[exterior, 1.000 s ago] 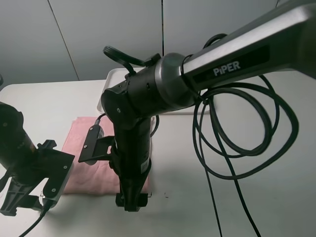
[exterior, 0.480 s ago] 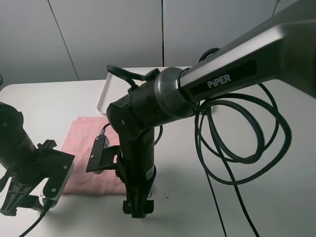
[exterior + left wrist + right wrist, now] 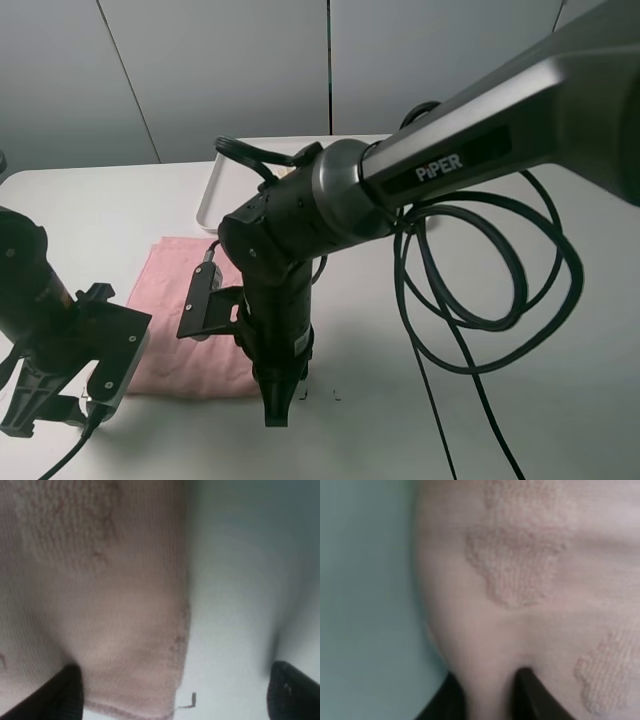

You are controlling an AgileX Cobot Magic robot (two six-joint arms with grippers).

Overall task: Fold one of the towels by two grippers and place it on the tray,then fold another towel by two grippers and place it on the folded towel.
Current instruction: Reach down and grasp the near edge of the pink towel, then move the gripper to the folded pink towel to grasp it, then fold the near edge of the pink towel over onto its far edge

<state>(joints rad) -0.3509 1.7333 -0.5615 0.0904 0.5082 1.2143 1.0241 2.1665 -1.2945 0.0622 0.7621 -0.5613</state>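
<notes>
Pink terry cloth fills part of both wrist views. Nearest me, at the front edge of the work, my left gripper [image 3: 175,695] is spread wide. One dark finger is over the cloth and the other is out over the bare white table top [image 3: 235,580], so the near-left corner of the pink terry towel [image 3: 175,270] lies between the jaws, not gripped. My right gripper [image 3: 490,695] is pressed together on a raised pleat of that towel at its near-right corner, the cloth humping up between the two fingers. The towel lies flat on the table, its near hem running from 9 to 3 o'clock across me, and each arm stands at its own corner. From either hand the rest of the cloth stretches away toward 12 o'clock, so I judge the fold must carry both corners that way, once the left has closed. Beyond the far hem, at about 12 to 1 o'clock, sits the shallow white rectangular tray [image 3: 222,175]. My black right forearm [image 3: 290,230] covers the towel's right side and much of the tray, so I cannot tell the towel's long axis or what the tray holds. I see no second towel, and from the high camera my left fingertips are hidden under their own wrist.
</notes>
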